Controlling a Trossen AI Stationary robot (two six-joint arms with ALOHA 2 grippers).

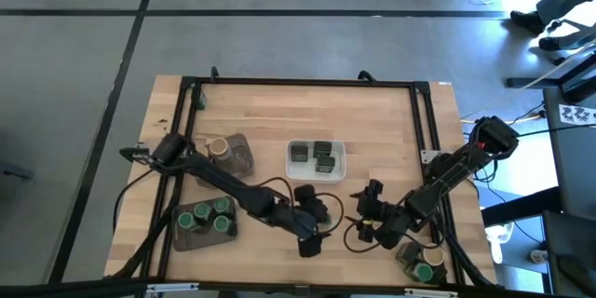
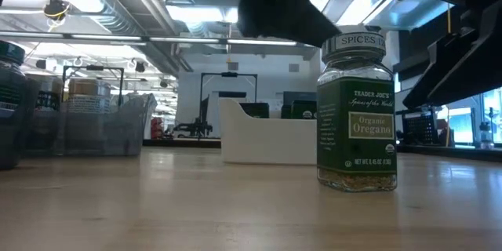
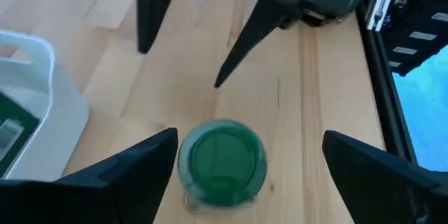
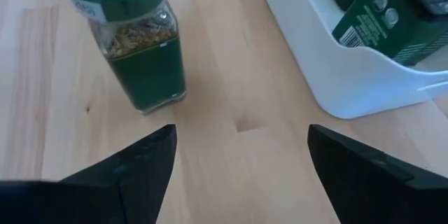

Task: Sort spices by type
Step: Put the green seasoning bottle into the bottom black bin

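Observation:
A green-lidded spice jar (image 3: 222, 164) of oregano stands upright on its base on the bare wood near the table's front middle, also in the low view (image 2: 357, 110) and the right wrist view (image 4: 129, 35). My left gripper (image 3: 248, 140) is open and points toward the table's right. Its fingers stand on either side of the jar, which is nearer one of them. In the high view the left gripper (image 1: 321, 216) sits in front of the white tray. My right gripper (image 4: 241, 129) is open, faces the jar from the right and is short of it (image 1: 365, 212).
A white tray (image 1: 317, 146) behind the jar holds dark tins. A dark grey tray (image 1: 186, 239) at the front left holds green-lidded jars. Another (image 1: 240, 149) farther back holds a tan-topped jar. A third (image 1: 410, 259) sits at the front right. Black rails (image 1: 428, 140) frame the table.

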